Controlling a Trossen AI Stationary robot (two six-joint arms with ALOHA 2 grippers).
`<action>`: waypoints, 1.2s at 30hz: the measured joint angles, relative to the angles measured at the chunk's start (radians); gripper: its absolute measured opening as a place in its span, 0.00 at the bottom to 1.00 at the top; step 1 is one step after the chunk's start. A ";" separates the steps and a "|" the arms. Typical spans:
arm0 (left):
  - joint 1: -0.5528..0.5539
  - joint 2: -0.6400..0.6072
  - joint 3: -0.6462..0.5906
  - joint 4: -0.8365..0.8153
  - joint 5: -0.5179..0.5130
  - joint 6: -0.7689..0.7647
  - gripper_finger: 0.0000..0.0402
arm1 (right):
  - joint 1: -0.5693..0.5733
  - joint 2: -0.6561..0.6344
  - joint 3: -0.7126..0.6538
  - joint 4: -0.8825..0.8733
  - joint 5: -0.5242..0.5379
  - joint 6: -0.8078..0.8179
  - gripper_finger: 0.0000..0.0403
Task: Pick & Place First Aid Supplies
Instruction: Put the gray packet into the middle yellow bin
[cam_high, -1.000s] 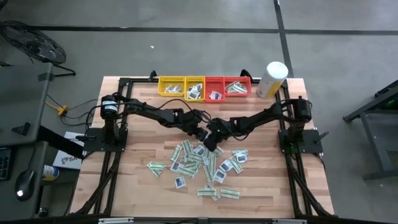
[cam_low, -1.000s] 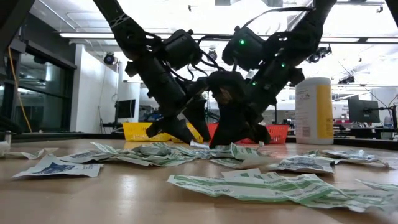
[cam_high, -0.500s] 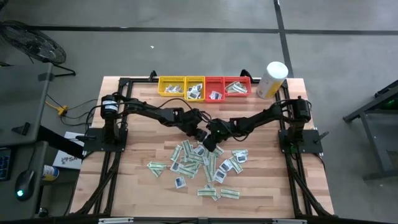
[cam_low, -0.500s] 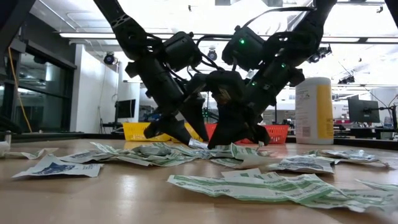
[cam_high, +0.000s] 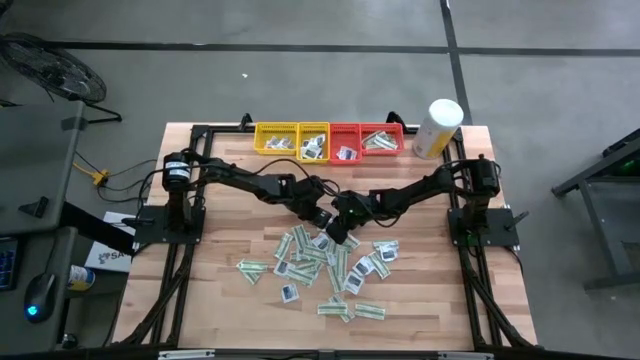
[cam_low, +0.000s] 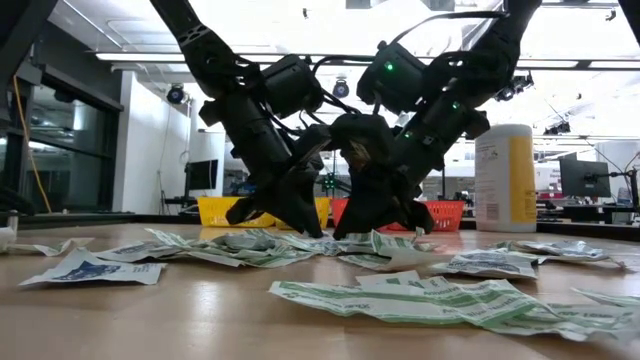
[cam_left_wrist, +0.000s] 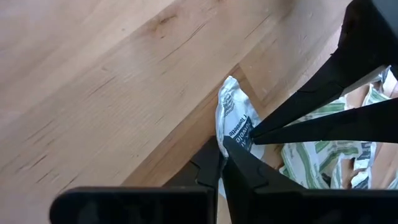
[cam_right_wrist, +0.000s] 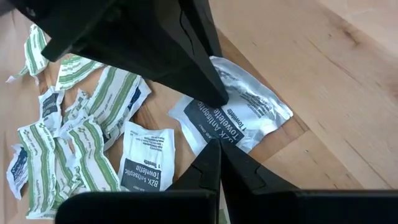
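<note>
At the far edge of the desk (cam_high: 210, 290) I count four small trays side by side: two yellow trays (cam_high: 292, 139) on the left and two red trays (cam_high: 364, 139) on the right, each with a few packets inside. One white-and-yellow canister (cam_high: 437, 128) stands just beside the rightmost red tray. Below the arms, loose first aid packets (cam_high: 325, 268) lie scattered over the middle of the desk; I make out roughly two dozen, many overlapping, so I cannot give an exact count. They are of two kinds, green-striped strips and white squares with a dark blue patch.

Both arms meet over the far edge of that pile, and each crowds the other's wrist view. My left gripper (cam_left_wrist: 222, 144) is down at the wood with its fingers clenched on the edge of one white towelette packet (cam_left_wrist: 234, 118), which lies crumpled at the pile's far rim, partly on bare wood. My right gripper (cam_right_wrist: 217, 145) has its fingers clenched too, their tips pressed on the same white towelette packet, printed "Antiseptic Towelette"; I cannot tell whether they pinch it or only hold it down. From the low view the two grippers stand tip to tip, touching the pile, with the trays and canister well behind them.
</note>
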 joint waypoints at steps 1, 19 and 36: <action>0.000 0.000 0.000 0.000 0.000 0.004 0.03 | 0.000 -0.005 0.000 0.000 -0.003 -0.002 0.00; 0.052 -0.089 -0.004 -0.032 -0.043 0.085 0.00 | -0.080 -0.410 -0.002 -0.383 0.108 -0.131 0.00; 0.168 -0.249 0.053 -0.096 -0.546 0.265 0.00 | -0.196 -0.516 -0.002 -0.655 0.136 -0.286 0.00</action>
